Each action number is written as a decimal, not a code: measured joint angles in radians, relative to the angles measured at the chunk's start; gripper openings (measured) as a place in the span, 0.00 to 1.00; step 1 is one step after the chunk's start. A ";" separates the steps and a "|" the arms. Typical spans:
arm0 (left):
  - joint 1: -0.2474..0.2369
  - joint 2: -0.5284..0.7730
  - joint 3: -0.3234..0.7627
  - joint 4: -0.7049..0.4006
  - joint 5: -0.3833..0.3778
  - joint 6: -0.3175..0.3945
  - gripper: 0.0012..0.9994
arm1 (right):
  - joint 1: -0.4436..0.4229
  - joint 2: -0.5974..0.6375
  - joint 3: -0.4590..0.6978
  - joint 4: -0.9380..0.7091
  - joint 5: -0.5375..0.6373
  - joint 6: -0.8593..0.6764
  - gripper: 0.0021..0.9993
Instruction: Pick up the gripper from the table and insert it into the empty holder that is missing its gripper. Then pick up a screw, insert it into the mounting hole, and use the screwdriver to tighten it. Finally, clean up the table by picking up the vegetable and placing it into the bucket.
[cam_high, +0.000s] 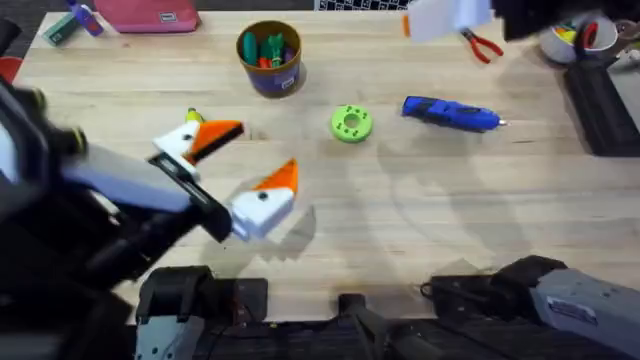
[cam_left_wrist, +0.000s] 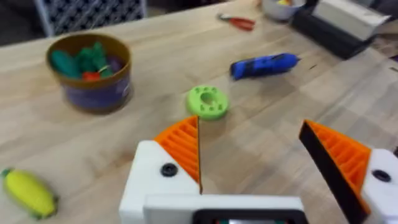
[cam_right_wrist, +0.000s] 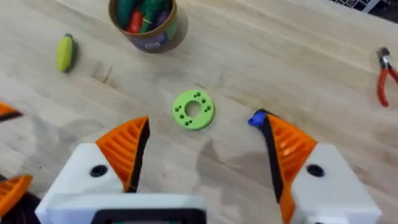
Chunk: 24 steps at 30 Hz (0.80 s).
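Here both claws gape wide, empty: left claw (cam_high: 245, 170) at table's (cam_high: 420, 250) near left, right claw (cam_right_wrist: 202, 155) above. Yellow vegetable (cam_left_wrist: 28, 193) lies left of the bucket (cam_high: 270, 58); screwdriver (cam_high: 450, 113) right.

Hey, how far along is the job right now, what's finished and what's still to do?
The gripper finger looks inserted and screwed on. The screwdriver lies on the table, and the vegetable still lies outside the bucket. Left gripper and right gripper both hover open and empty.
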 joint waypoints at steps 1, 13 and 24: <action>0.000 0.051 0.055 -0.049 -0.032 0.010 0.99 | 0.001 -0.031 -0.031 0.005 -0.001 0.013 0.99; 0.000 0.519 0.451 -0.334 -0.268 0.050 0.99 | 0.002 -0.230 -0.425 0.086 -0.007 0.104 1.00; 0.000 0.753 0.636 -0.445 -0.594 -0.074 0.99 | 0.002 -0.217 -0.453 0.086 -0.007 0.110 0.99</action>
